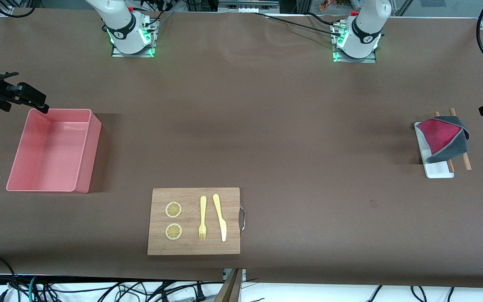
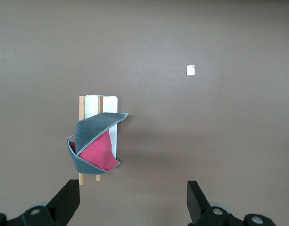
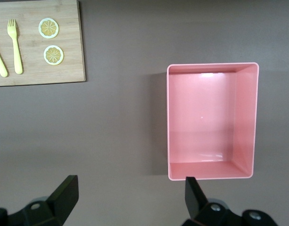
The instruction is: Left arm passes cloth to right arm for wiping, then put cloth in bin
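Cloth [image 1: 445,138] sits crumpled, grey face out with crimson showing, draped over two wooden sticks [image 1: 466,161] and a small white tray [image 1: 437,170], at the left arm's end of the table [image 1: 266,126]. Left jaws [image 2: 134,200] hang above bare table just beside the cloth, spread wide apart, nothing between them, not touching it. Bin [image 1: 53,149] is at the right arm's end, pink, upright, nothing in it. Right jaws [image 3: 130,200] hover over the table just beside one short wall of the bin, also wide apart and gripping nothing. Cutting board [image 1: 194,221] lies well away from both jaws, toward the front camera's edge, between bin and cloth. On it: two lemon slices [image 1: 173,209], a yellow fork [image 1: 202,218], a yellow knife [image 1: 220,217], all flat, none touching.
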Robot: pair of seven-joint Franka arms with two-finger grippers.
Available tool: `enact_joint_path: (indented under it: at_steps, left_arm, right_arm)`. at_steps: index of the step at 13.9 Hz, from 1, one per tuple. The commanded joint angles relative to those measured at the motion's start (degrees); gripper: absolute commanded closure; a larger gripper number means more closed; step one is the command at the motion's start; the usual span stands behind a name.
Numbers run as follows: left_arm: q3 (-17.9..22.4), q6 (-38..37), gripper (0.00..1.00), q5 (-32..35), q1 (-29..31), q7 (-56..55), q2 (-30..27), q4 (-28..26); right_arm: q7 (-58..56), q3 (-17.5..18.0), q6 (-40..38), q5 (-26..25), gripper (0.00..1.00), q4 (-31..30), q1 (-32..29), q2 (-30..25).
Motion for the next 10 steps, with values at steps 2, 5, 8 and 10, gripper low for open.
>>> enact_joint_path:
  at_steps: [2,5,8,10]
  left_arm:
    - [0.4,-0.1,0.00,-1.4,-0.3,-0.4,0.7,1.4]
    - [0.4,-0.1,0.00,-1.3,-0.4,0.0,1.1,1.4]
    - [0.7,-0.3,0.00,-0.6,-0.2,0.1,1.1,1.7]
    - [0.5,-1.6,0.00,-0.4,-0.3,-0.2,0.9,1.9]
  right_arm:
    - [-0.9,0.2,0.1,-0.1,0.00,1.0,-0.1,0.5]
    - [-0.8,0.2,0.2,-0.1,0.00,1.0,-0.1,0.6]
    - [-0.7,0.3,1.3,0.0,0.00,0.9,0.1,0.6]
    - [-0.8,0.3,1.4,0.0,0.00,0.9,0.0,0.6]
